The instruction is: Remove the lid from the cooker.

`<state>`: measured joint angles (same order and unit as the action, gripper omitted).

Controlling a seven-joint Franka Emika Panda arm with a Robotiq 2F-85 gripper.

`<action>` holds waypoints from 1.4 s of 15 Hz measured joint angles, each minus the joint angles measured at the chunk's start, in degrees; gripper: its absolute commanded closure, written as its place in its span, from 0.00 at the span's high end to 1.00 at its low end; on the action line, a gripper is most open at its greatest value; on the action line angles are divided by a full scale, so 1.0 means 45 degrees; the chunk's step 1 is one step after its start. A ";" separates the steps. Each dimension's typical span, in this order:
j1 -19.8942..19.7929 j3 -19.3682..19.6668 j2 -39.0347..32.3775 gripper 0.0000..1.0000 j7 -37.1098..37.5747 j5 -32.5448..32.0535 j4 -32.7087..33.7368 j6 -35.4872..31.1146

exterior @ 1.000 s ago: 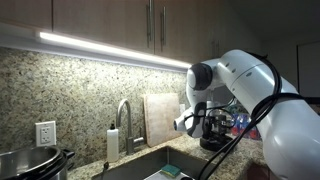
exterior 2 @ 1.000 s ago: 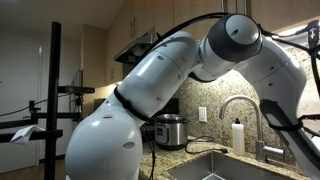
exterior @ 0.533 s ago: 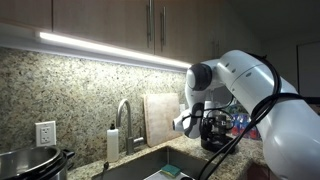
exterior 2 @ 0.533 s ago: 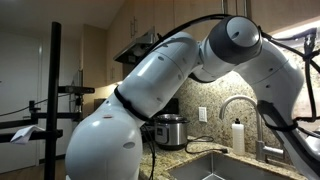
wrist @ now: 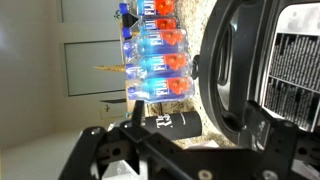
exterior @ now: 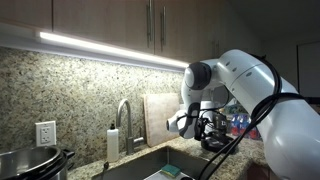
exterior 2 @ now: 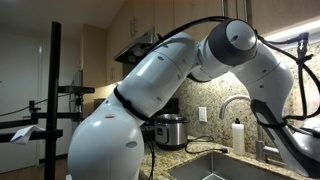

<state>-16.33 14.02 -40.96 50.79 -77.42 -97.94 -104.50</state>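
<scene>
The cooker (exterior 2: 172, 131) stands on the granite counter by the wall, dark trim on its steel body. Its black lid (exterior 2: 170, 118) is off. In an exterior view the cooker (exterior: 30, 163) shows at the bottom left corner, lid (exterior: 28, 152) off. My gripper (exterior: 180, 122) hangs far from it, past the sink, beside the black lid. In the wrist view the gripper (wrist: 195, 138) is open, its dark fingers (wrist: 258, 125) wide apart with nothing between them. The lid, but not the cooker, shows in the wrist view.
Between gripper and cooker lie the sink (exterior: 150, 166), a curved faucet (exterior: 124, 115), a soap bottle (exterior: 113, 143) and a leaning cutting board (exterior: 160, 120). The wrist view shows a pack of water bottles (wrist: 155, 50) and a black can (wrist: 175, 122). Cabinets hang overhead.
The wrist and gripper have shifted slightly toward the sink side. The jaws stay open and the lid stays off the cooker.
</scene>
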 measured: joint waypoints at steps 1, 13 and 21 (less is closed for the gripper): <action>0.0034 -0.0002 0.0095 1.00 0.0000 -0.0098 -0.0012 -0.0076; -0.1054 0.0098 0.5398 1.00 -0.4383 0.0280 -0.3134 -0.5818; 0.0095 -0.0447 0.9504 1.00 -1.1108 0.6446 -0.5385 -0.5910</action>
<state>-15.91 12.01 1.81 0.80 -48.42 -122.18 -131.10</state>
